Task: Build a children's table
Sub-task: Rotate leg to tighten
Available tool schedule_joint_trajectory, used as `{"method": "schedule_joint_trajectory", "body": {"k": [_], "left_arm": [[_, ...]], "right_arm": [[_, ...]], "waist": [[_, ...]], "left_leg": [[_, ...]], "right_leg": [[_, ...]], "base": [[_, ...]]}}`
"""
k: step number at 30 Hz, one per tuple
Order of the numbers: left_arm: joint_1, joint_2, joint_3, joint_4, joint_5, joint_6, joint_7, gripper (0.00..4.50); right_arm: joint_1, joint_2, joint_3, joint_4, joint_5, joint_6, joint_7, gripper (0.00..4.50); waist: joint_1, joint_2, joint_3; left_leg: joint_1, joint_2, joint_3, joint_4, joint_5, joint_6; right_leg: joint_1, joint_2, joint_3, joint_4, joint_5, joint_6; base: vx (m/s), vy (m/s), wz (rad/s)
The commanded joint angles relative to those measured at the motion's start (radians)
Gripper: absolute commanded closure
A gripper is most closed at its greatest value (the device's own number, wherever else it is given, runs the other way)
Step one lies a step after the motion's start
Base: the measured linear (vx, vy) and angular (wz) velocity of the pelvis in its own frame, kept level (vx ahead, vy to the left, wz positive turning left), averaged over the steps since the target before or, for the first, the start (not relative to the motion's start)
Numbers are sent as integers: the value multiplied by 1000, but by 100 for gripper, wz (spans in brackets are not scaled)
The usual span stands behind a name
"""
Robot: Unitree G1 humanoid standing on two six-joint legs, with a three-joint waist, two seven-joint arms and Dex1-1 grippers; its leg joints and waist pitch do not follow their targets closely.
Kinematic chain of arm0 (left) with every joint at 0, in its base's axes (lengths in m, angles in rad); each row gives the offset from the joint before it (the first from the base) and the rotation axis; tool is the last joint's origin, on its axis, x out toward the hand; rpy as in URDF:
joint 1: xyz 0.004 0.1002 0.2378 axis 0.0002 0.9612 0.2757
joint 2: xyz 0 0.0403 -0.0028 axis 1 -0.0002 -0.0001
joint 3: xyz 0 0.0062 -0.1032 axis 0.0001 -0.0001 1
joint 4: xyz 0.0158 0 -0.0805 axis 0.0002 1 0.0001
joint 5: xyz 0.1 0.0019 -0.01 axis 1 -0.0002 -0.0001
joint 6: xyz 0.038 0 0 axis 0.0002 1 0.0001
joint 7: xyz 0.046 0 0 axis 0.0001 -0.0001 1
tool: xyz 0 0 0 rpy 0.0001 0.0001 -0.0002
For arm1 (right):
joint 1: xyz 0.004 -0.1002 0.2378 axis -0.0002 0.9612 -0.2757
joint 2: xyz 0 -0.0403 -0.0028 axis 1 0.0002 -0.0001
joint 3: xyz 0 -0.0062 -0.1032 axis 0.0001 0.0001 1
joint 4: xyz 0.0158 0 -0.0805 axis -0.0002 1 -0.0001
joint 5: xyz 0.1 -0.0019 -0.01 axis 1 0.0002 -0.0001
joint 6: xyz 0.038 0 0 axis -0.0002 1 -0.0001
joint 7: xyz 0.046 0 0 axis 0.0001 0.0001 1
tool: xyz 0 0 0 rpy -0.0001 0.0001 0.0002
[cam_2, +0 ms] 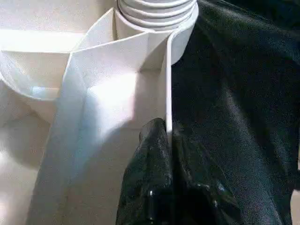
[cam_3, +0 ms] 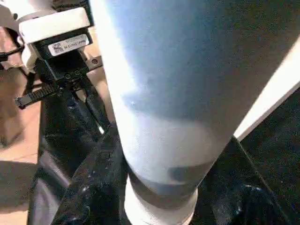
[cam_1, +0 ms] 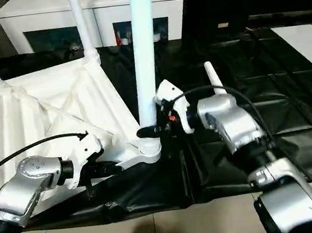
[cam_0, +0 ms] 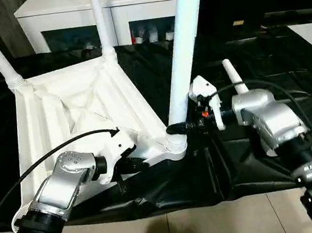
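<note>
A: Left eye view, centre-left: table top (cam_0: 80, 112) upside down on black cover (cam_0: 265, 73); left gripper (cam_0: 132, 164) pinched shut on its near rim.
B: Centre: right gripper (cam_0: 176, 128) clamped around upright leg (cam_0: 184, 49) above corner socket (cam_0: 176, 144).
A: Left wrist view, bottom centre: fingers (cam_2: 152, 183) squeezing thin rim wall.
B: Right wrist view: leg filling centre.

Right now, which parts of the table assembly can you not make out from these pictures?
- Tops of the three standing legs: cut off by the head views' upper edge.
- Fourth leg: its lower part is hidden behind the right arm.
- Tabletop's near left corner: hidden behind the left forearm.
- Right pincer: its far finger is hidden behind the leg.
</note>
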Motion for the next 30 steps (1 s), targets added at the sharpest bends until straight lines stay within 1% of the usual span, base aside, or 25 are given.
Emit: {"method": "schedule_joint_trajectory", "body": {"k": [1, 4, 5, 6, 8, 9, 10, 12, 17, 20, 22, 23, 25, 26, 30], "left_arm": [[-22, 17, 37, -46, -19, -36, -3, 450], [-22, 18, 34, -44, -16, -37, -2, 450], [-22, 19, 34, -45, -16, -37, -2, 450], [-22, 20, 34, -45, -16, -36, -2, 450], [-24, 20, 33, -45, -15, -37, 0, 450], [-24, 20, 33, -44, -14, -38, -1, 450], [-25, 19, 33, -43, -13, -39, -1, 450], [-27, 20, 33, -40, -11, -41, -2, 450], [-31, 21, 31, -35, -8, -45, -3, 450], [-33, 22, 28, -32, -5, -50, -3, 450], [-36, 23, 26, -28, -1, -56, -1, 450], [-36, 23, 25, -27, 0, -58, 0, 450], [-37, 24, 22, -26, 2, -61, 0, 450], [-38, 24, 20, -25, 4, -62, 0, 450], [-40, 26, 15, -22, 8, -65, -1, 450]], "right_arm": [[0, -42, 30, 67, -53, 52, 29, 269], [-31, -36, 21, 87, -39, 53, 53, 269], [-43, -28, 7, 90, -23, 65, 54, 269], [-50, -23, -2, 91, -13, 75, 53, 269], [-62, -11, -28, 88, 12, 80, 47, 269], [-71, -7, -41, 88, 28, 93, 49, 269], [-76, -6, -47, 86, 36, 98, 54, 269], [-85, -9, -50, 91, 33, 93, 55, 269], [-96, -12, -58, 103, 27, 86, 48, 269], [-96, -21, -56, 93, 29, 92, 57, 269], [-94, -22, -55, 89, 25, 92, 60, 269], [-95, -21, -56, 90, 24, 91, 60, 269], [-94, -12, -56, 94, 21, 89, 50, 269], [-91, -7, -53, 93, 18, 85, 45, 269], [-84, 20, -46, 105, 8, 68, 17, 269]], "waist": [[2, -1, -60], [8, 0, -59], [10, -2, -59], [14, -2, -62], [17, -4, -63], [19, -3, -63], [19, -2, -63], [19, 0, -63], [18, 1, -62], [19, 0, -62], [19, -1, -63], [19, 0, -63], [19, -2, -63], [19, 1, -62], [17, 1, -62]], "left_leg": [[4, 34, -4, -50, 5, 104], [4, 35, -3, -48, -11, 101], [3, 34, -3, -48, -11, 98], [2, 34, -2, -45, 2, 98], [-3, 33, -3, -41, 24, 102], [-4, 31, -2, -39, 24, 107], [-5, 32, -2, -39, 19, 106], [-4, 33, -2, -39, -2, 97], [-3, 32, -2, -40, -20, 80], [-4, 32, -1, -39, -18, 79], [-6, 31, -2, -38, -8, 82], [-6, 30, -2, -37, -9, 83], [-6, 31, -1, -37, -11, 84], [-6, 31, -1, -37, -15, 82], [-5, 31, -2, -39, -27, 71]], "right_leg": [[53, -59, 43, -37, 182, -314], [51, -61, 44, -37, 158, -313], [52, -60, 45, -36, 154, -313], [51, -60, 45, -33, 168, -311], [50, -59, 46, -28, 197, -310], [47, -58, 45, -27, 205, -311], [47, -58, 45, -27, 201, -311], [45, -59, 44, -28, 178, -309], [45, -58, 44, -29, 160, -307], [45, -58, 45, -28, 167, -306], [47, -57, 45, -26, 180, -306], [46, -57, 44, -26, 180, -307], [46, -57, 45, -26, 178, -307], [45, -58, 44, -27, 169, -307], [45, -57, 45, -27, 154, -305]], "base": [[0, 0, 0], [0, 0, 0], [0, 0, 0], [0, 0, 0], [0, 0, 0], [0, 0, 0], [0, 0, 0], [0, 0, 0], [0, 0, 0], [0, 0, 0], [0, 0, 0], [0, 0, 0], [0, 0, 0], [0, 0, 0], [0, 0, 0]]}}
